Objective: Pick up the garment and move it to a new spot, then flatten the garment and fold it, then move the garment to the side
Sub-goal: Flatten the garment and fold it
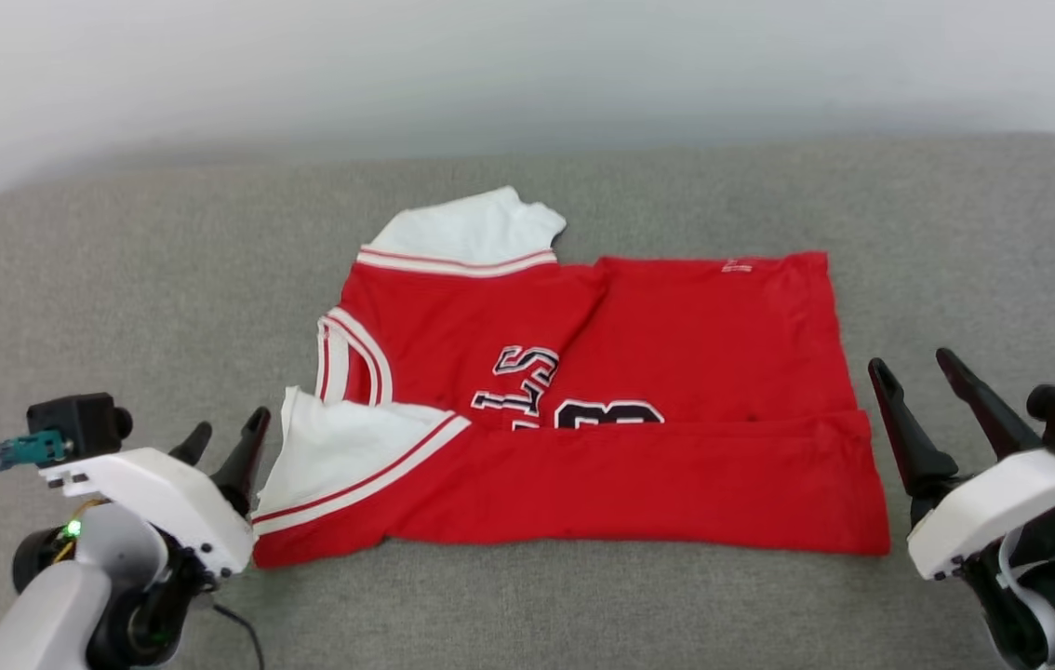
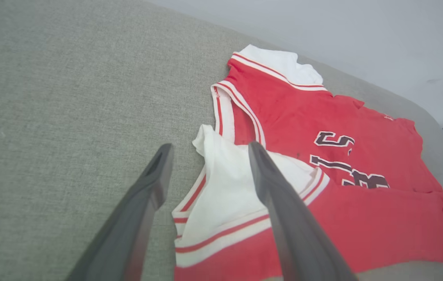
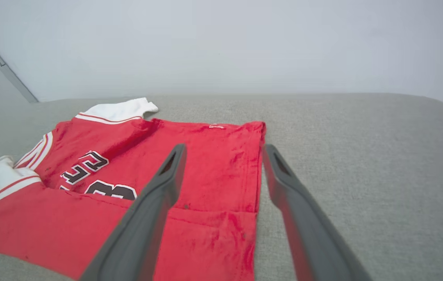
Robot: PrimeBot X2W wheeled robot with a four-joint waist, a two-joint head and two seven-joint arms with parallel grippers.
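Observation:
The garment (image 1: 602,400) lies flat on the grey surface, a red jersey with white sleeve panels, striped trim and black numerals. Its near long edge is folded up over the front, half covering the numerals. The neck end points left, the hem right. My left gripper (image 1: 228,435) is open just left of the near white sleeve, holding nothing. In the left wrist view the left gripper (image 2: 208,150) hovers with its fingers either side of that sleeve's edge on the garment (image 2: 323,156). My right gripper (image 1: 914,365) is open just right of the hem, empty. In the right wrist view the right gripper (image 3: 224,147) straddles the garment's (image 3: 108,187) hem edge.
The grey fabric surface (image 1: 118,279) stretches wide around the jersey, with room on the left, right and front. A pale wall (image 1: 527,65) rises behind its far edge.

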